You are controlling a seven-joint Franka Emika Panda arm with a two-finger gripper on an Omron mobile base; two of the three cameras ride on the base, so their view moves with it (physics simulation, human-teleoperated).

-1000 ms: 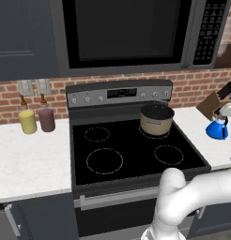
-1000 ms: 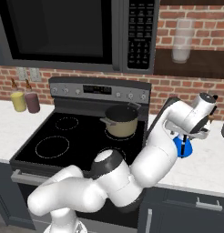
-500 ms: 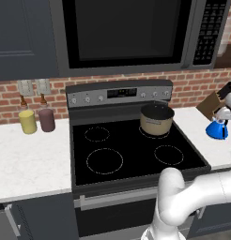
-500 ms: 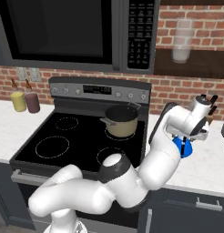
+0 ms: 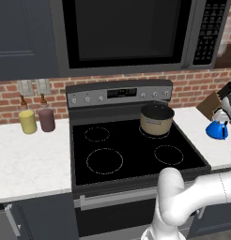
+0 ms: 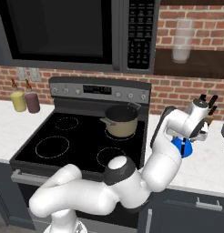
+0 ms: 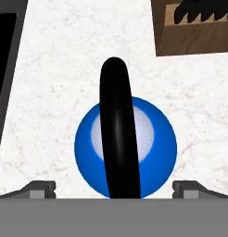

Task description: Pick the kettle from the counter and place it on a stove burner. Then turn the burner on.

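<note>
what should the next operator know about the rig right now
Gripper: open, above the kettle, one finger on each side of its black handle, holding nothing.
Kettle: upright on the counter right of the cooktop, beside a wooden knife block.
Large burner: front left, bare. A tan pot sits on the back right ring.
Done: lined up over the kettle.
Left: grip and lift it, set it on the large burner, turn that burner on.
</note>
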